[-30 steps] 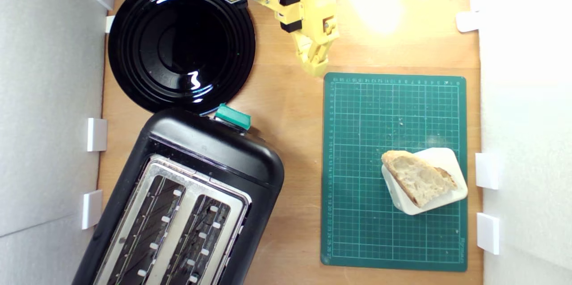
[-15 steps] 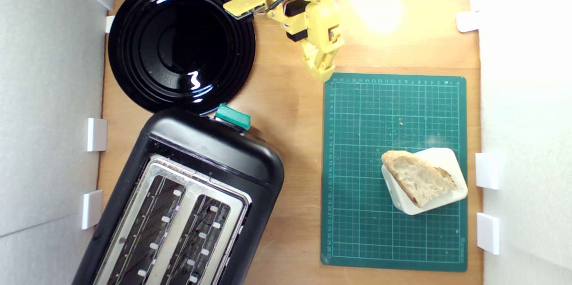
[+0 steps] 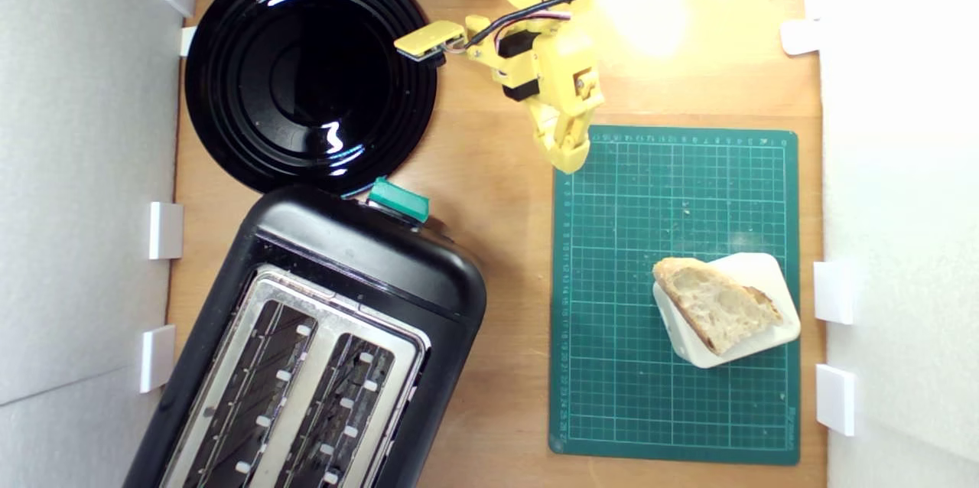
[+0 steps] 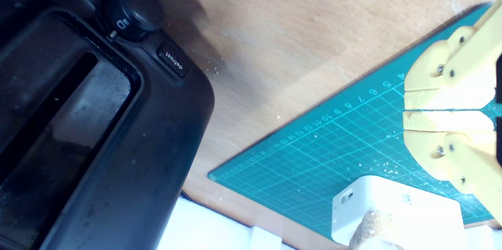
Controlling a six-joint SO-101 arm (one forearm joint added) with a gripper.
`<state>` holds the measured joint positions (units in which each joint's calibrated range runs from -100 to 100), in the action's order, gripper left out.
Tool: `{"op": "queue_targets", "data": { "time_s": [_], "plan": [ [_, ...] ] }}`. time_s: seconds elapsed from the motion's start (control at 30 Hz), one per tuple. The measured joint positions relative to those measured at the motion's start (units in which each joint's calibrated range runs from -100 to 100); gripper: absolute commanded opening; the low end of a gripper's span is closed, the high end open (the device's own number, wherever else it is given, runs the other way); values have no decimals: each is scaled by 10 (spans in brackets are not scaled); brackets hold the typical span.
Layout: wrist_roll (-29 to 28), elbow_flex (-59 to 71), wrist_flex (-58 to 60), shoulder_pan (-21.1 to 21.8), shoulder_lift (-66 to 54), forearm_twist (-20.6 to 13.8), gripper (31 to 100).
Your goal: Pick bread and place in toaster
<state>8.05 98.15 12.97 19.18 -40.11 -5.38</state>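
The bread (image 3: 717, 312), a pale wedge with brown crust, lies on a white block (image 3: 757, 271) toward the exterior view's lower right; only its crusty tip (image 4: 374, 228) shows in the wrist view. The black toaster (image 3: 321, 335) with silver slotted top and green lever knob (image 3: 398, 200) stands at the exterior view's lower left, and its dark side (image 4: 98, 124) shows in the wrist view. My yellow gripper (image 3: 570, 155) hangs over the mat's upper corner, far from the bread. Its jaws are pressed together and hold nothing (image 4: 408, 109).
A glossy black round plate (image 3: 310, 71) lies at the exterior view's upper left. The green cutting mat (image 3: 612, 281) covers the right part of the wooden table. White walls with small white brackets (image 3: 834, 293) border both sides.
The arm has swung toward the exterior view's lower right, carrying the shut gripper from bare wood onto the mat's upper corner. Bread, block and toaster have not moved.
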Motion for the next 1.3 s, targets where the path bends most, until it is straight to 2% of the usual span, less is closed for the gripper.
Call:
{"op": "queue_targets", "data": {
  "time_s": [0.1,0.27,0.43,0.53,0.63,0.77,0.93,1.07,1.17,1.3],
  "plan": [
    [-9,0,79,0,56,-2,352],
    [-55,-1,165,0,108,-4,349],
    [-75,-11,203,1,137,-107,351],
    [-77,-18,228,-1,155,-150,351],
    [-77,-20,256,-1,183,-172,348],
    [-75,-21,310,-1,229,-179,350],
    [-35,-21,357,-1,274,-178,351],
    [-32,-36,383,-2,313,-181,352],
    [-31,-56,385,-16,344,-187,352],
    [-31,-79,387,-32,363,-179,353]
  ]
}}
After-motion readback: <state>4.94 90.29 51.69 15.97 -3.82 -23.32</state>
